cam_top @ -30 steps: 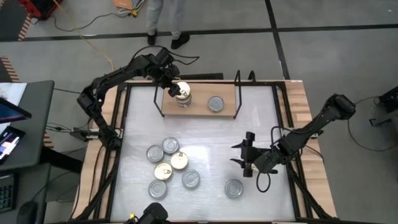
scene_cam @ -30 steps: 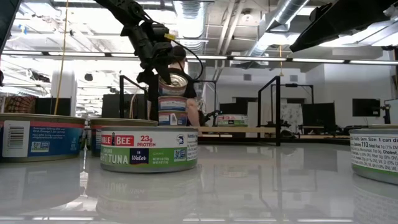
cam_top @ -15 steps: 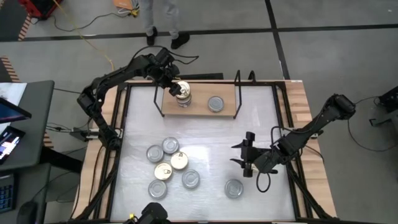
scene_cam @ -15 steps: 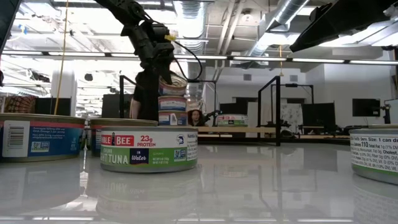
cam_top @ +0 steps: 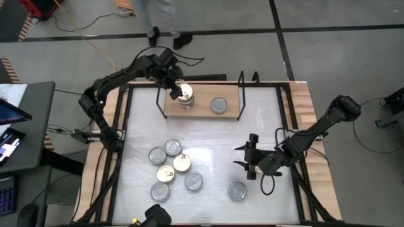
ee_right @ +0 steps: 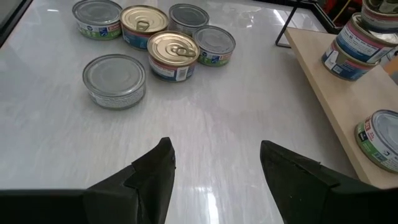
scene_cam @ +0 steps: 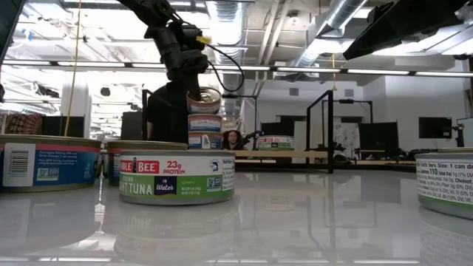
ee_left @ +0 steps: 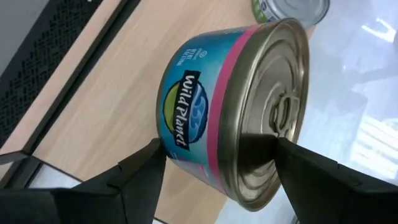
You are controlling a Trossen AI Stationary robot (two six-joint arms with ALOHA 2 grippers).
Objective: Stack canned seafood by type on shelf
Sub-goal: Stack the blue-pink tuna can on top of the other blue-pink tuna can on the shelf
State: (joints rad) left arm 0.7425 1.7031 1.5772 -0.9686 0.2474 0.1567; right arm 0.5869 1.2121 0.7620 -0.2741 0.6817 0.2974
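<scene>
Person now behind shelf

Worktop: glossy, smooth white surface mirroring the lights; shelf: pale matt wood board with black wire frames; tins: shiny ribbed metal lids, gold or silver-grey, with glossy printed paper labels.

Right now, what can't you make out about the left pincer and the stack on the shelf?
- High view: the left pincer covers the top tin's left edge, so contact is hidden.
- Left wrist view: the gold-lidded blue-and-pink round tin sits between the fingers; whether the pads touch it is unclear.
- Low view: stacked tins' labels on the light-wood shelf are too small to read.
</scene>
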